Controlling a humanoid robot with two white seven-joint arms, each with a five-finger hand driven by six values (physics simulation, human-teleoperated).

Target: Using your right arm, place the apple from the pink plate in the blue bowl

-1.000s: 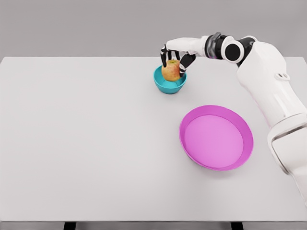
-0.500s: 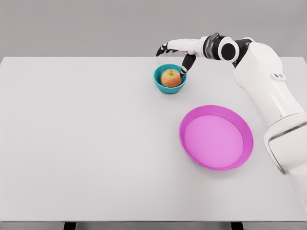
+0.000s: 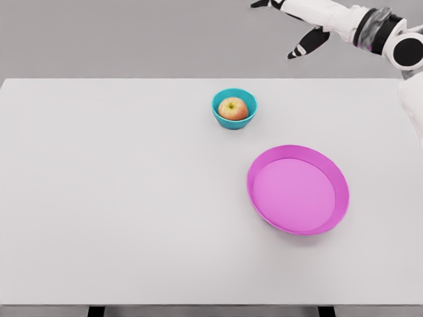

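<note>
— Apple: sits inside the blue bowl, upper middle of the frame. Half a second back the right hand hung just over it, fingers loosening.

— And now?

— Hand has lifted to the top right edge, well apart from the bowl, fingers spread, holding nothing. Pink plate, lower right of centre, lies bare on the table.

— Meaning?

— Drop looks done; only the arm's retreat seems left. Left arm not seen.

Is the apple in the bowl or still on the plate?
In the bowl: the apple sits inside its rim, and the plate holds nothing.
</note>
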